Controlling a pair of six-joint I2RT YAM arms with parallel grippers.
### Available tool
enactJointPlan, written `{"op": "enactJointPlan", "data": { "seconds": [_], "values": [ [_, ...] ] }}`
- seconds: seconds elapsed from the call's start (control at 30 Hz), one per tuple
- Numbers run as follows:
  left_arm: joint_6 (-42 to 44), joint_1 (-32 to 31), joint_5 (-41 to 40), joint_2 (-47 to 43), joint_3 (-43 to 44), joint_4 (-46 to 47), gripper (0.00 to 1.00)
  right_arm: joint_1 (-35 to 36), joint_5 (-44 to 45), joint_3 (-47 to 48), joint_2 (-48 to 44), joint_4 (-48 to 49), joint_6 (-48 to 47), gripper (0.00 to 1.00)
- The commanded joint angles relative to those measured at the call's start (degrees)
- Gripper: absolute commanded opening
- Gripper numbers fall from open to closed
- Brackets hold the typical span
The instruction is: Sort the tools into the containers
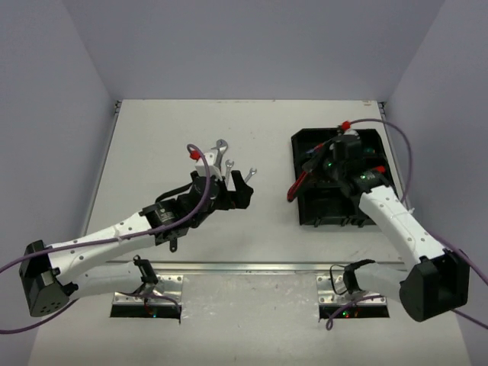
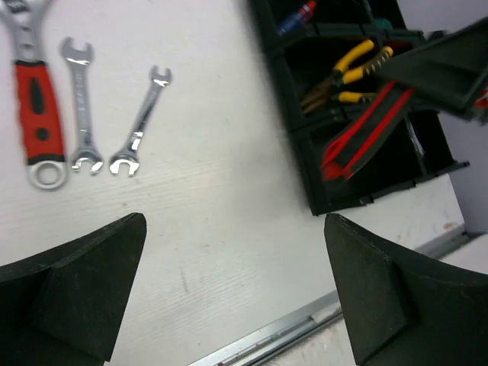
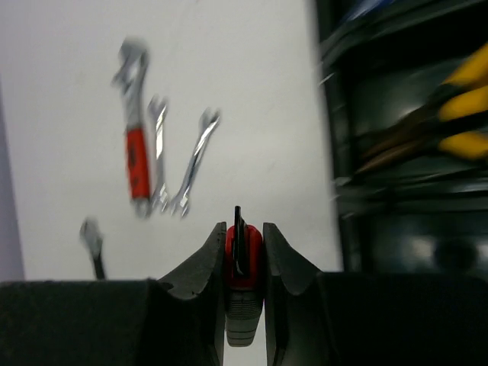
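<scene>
Our right gripper (image 3: 244,236) is clamped on the red pliers (image 2: 364,131), pinching them near one end, so their long axis hangs out slantwise from the jaws. In the top view the pliers sit at the left edge of the tray (image 2: 389,187), with the free end pointing down and left, out over the desk (image 2: 229,160). In the left wrist view the yellow pliers (image 2: 352,67) lie in a compartment just above and left of the red pair. We judge that the drop turns on this: the right gripper has to carry the whole length inward, to the right in the top view, before it lets go. Otherwise the free end lands on the tray's wall or outside it.

Our left gripper (image 2: 235,244) stands wide open and holds nothing. The loose wrenches lie on the desk at the upper left of its view: the red-handled wrench (image 2: 34,107) and two small ones (image 2: 80,107) (image 2: 143,122) beside it. The first two run roughly up and down the frame and the third tilts a little. The left arm is much the nearer to them, and the right is busy at the tray, so we judge that these fall to the left arm.
</scene>
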Motion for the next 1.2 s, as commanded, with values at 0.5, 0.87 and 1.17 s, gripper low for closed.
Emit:
{"op": "enactJointPlan", "data": {
  "seconds": [0.5,0.87,1.17],
  "values": [
    [7.7,-0.2,-9.2,-13.4,4.6,-29.4,1.00,-38.2,22.3,27.8,21.2,-12.5,-9.2,0.00],
    [8.2,-0.2,-8.3,-13.5,4.3,-28.9,1.00,-38.3,20.8,19.5,24.8,-5.5,-3.7,0.01],
    [7.8,-0.2,-8.5,-12.8,4.4,-29.1,1.00,-38.4,18.4,18.3,23.0,-6.4,-3.6,0.84]
  ]
}}
